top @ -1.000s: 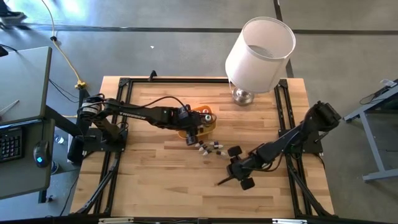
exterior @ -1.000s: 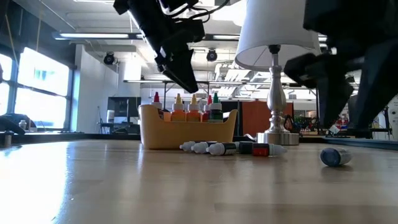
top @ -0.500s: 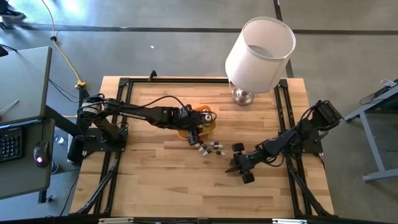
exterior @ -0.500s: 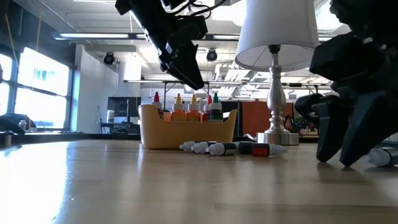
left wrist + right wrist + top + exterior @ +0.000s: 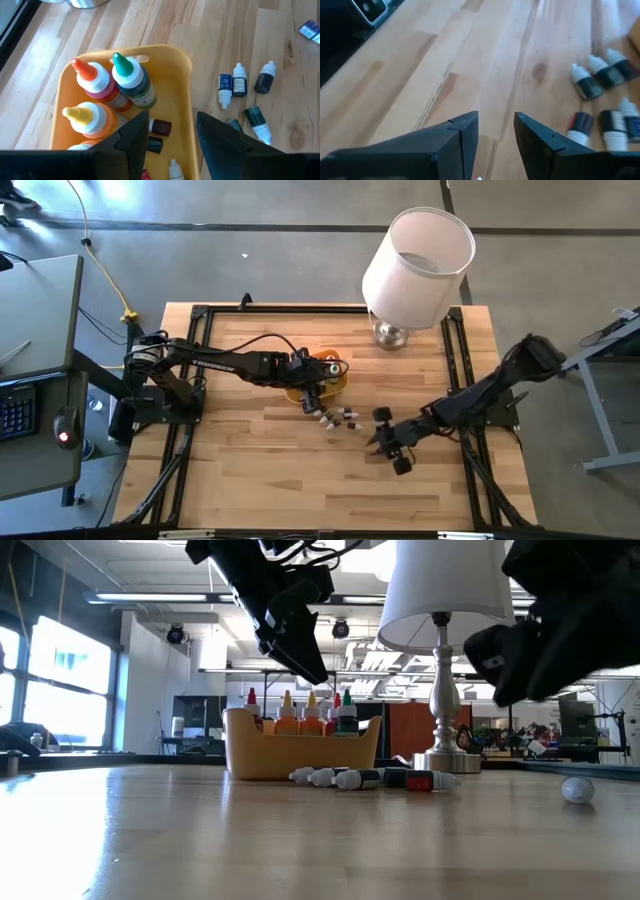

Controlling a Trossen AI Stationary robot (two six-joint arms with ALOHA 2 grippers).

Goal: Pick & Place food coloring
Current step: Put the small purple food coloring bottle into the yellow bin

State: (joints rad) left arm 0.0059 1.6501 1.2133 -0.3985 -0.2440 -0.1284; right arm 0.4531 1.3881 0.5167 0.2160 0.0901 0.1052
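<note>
**Loose vials lie between two empty claws**

The left claw (image 5: pixel 311 398) hovers over the orange tray (image 5: pixel 186 107), fingers parted, holding nothing. The right claw (image 5: pixel 388 442) hangs above bare counter (image 5: pixel 250 470) to the right of the loose vials (image 5: pixel 338 418), also parted and empty. Taller bottles (image 5: pixel 131 82) stand in the tray; one stray vial (image 5: pixel 577 789) lies at far right in the low view. These look light, hard and smooth, likely to roll, so pinching across the middle seems safest.
</note>
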